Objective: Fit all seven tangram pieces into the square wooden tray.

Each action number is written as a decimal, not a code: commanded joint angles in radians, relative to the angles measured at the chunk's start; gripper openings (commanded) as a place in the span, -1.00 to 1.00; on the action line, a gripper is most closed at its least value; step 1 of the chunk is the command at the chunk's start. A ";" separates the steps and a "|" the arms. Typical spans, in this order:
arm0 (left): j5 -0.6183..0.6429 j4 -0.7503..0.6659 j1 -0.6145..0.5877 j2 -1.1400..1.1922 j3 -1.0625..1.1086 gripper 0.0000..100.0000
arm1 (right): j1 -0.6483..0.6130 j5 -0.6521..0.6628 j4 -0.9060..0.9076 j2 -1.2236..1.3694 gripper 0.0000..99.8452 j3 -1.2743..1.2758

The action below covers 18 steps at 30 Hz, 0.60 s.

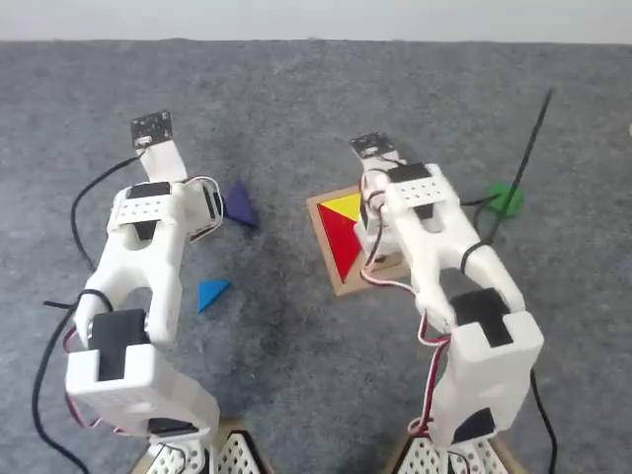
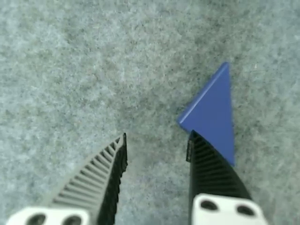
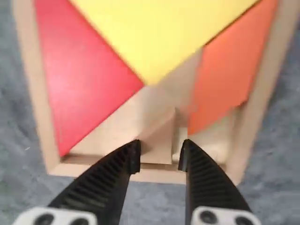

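The square wooden tray [image 1: 333, 279] lies at the table's middle and holds a yellow piece [image 1: 343, 205], a red triangle [image 1: 339, 237] and an orange piece [image 3: 224, 70]. My right gripper [image 3: 159, 149] hangs low over the tray's bare corner [image 3: 154, 131], open a little, with only pale wood between its fingers. My left gripper [image 2: 157, 140] is open over the carpet. A dark blue triangle [image 2: 213, 112] lies flat just past one fingertip [image 2: 193, 140], outside the jaws. In the high view this triangle [image 1: 240, 205] sits beside the left arm's head.
A light blue triangle [image 1: 211, 292] lies on the grey carpet beside the left arm. A green piece [image 1: 506, 199] rests to the right of the right arm, under a black cable [image 1: 523, 158]. Both arm bases stand at the front edge.
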 commanded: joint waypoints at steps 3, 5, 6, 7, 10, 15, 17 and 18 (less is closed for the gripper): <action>-0.008 -0.015 -0.006 -0.038 -0.015 -0.58 | -0.004 0.046 -0.010 0.051 -0.68 -0.084; -0.008 -0.015 -0.006 -0.038 -0.015 -0.58 | -0.030 0.048 -0.010 0.039 -0.68 -0.107; -0.008 -0.015 -0.006 -0.038 -0.015 -0.58 | -0.042 0.048 -0.010 0.027 -0.68 -0.109; -0.008 -0.015 -0.006 -0.038 -0.015 -0.58 | -0.051 0.046 -0.013 0.012 -0.68 -0.107; -0.008 -0.015 -0.006 -0.038 -0.016 -0.58 | -0.059 0.038 -0.016 -0.045 -0.68 -0.084; -0.031 -0.015 -0.006 -0.038 -0.016 -0.58 | -0.062 0.025 -0.079 -0.148 -0.68 0.032; -0.038 -0.015 -0.005 -0.038 -0.016 -0.58 | -0.062 0.026 -0.117 -0.179 -0.68 0.084; -0.038 -0.015 -0.005 -0.038 -0.016 -0.58 | -0.062 0.026 -0.131 -0.191 -0.68 0.104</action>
